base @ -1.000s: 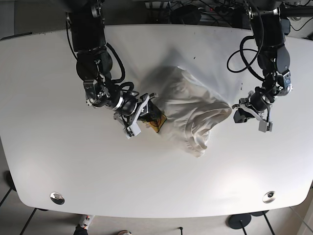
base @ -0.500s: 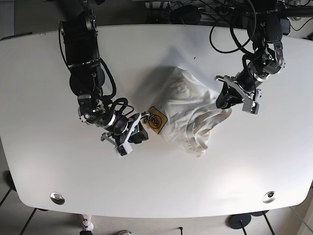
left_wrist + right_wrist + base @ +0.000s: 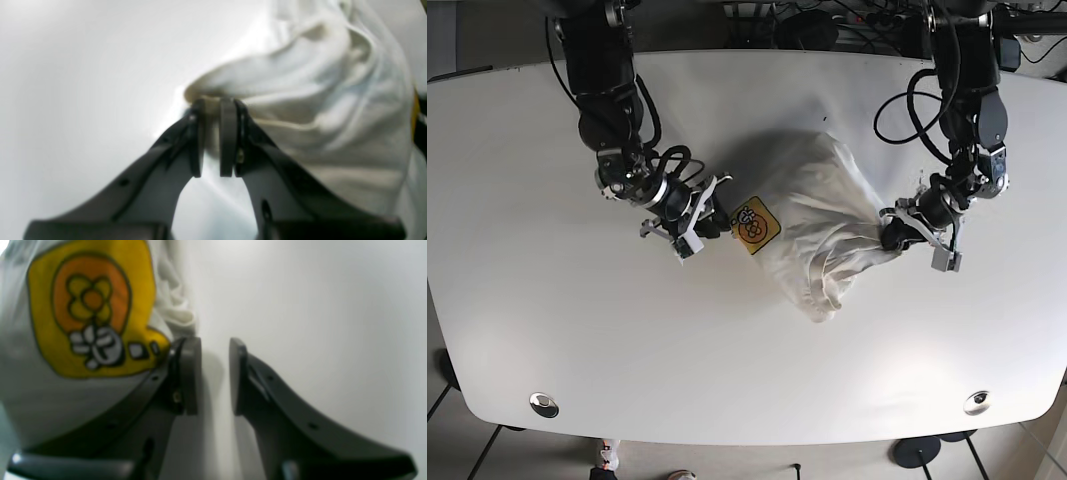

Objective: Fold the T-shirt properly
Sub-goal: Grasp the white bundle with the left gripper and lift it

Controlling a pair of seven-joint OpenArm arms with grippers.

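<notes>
I have the shirt (image 3: 812,225) bunched mid-table (image 3: 547,330), between my two arms. Its long axis runs on a diagonal in the base view, from the yellow print (image 3: 754,222) down toward a hanging fold at the lower edge, with one corner drawn out sideways to the left gripper (image 3: 897,232). Each arm sits at its own end of the cloth, so neither has to reach across.

The left gripper is nearly closed and, in its wrist view, a rolled hem of the shirt sits between its pads (image 3: 228,133); I judge it is pinching that edge. The cloth fans away from it up and to the right in that view.

The right gripper (image 3: 215,373) stands parted with only bare table in the gap. The print lies just beside its left-hand jaw in that view, touching or nearly so; I judge it holds nothing.

The shirt is white, crumpled in thick folds and not flat anywhere. Spreading comes before folding, I think.
</notes>
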